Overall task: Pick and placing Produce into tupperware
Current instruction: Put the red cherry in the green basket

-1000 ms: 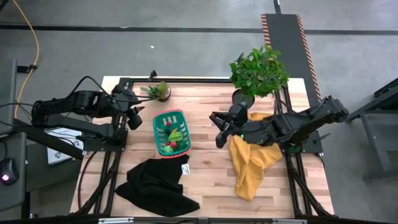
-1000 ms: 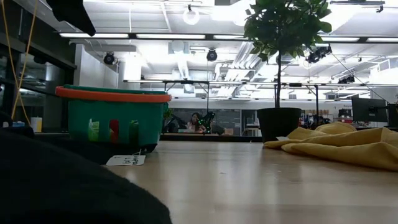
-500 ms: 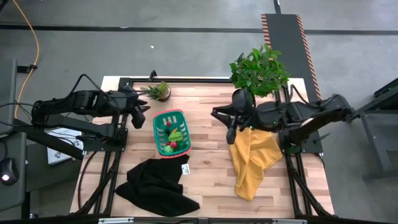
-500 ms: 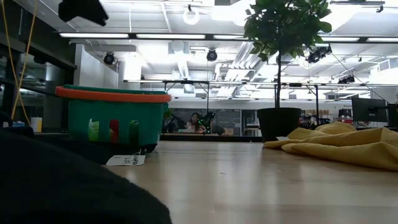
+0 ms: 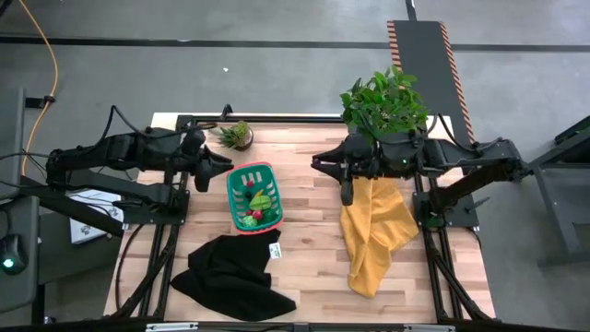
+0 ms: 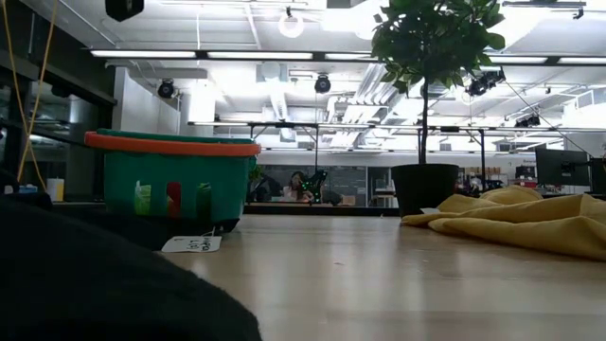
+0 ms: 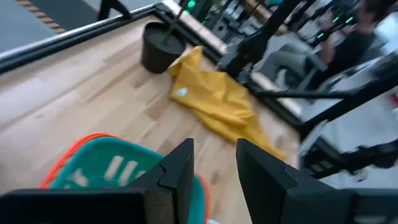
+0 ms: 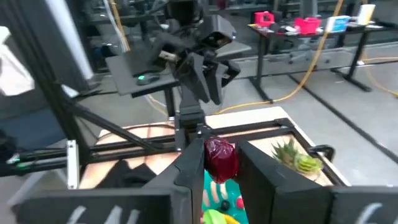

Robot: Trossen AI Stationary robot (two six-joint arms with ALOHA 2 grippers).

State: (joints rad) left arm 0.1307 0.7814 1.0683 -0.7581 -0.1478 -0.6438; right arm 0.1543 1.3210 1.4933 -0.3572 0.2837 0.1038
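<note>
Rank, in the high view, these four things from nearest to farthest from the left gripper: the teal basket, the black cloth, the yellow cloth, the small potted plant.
From the left gripper:
1. Small potted plant, just beyond it at the table's back edge; the teal basket beside it is too close to call.
2. Black cloth, at the front edge.
3. Yellow cloth, on the right side.

Place: you worked in a robotics lab or workshop hall.
Floor: grey concrete lay around the wooden table [image 5: 304, 231].
Ceiling: strip lights [image 6: 237, 54] hung above it.
Beyond the table: workbenches [image 8: 298, 31] and a seated person [image 6: 299, 185] stood behind.
</note>
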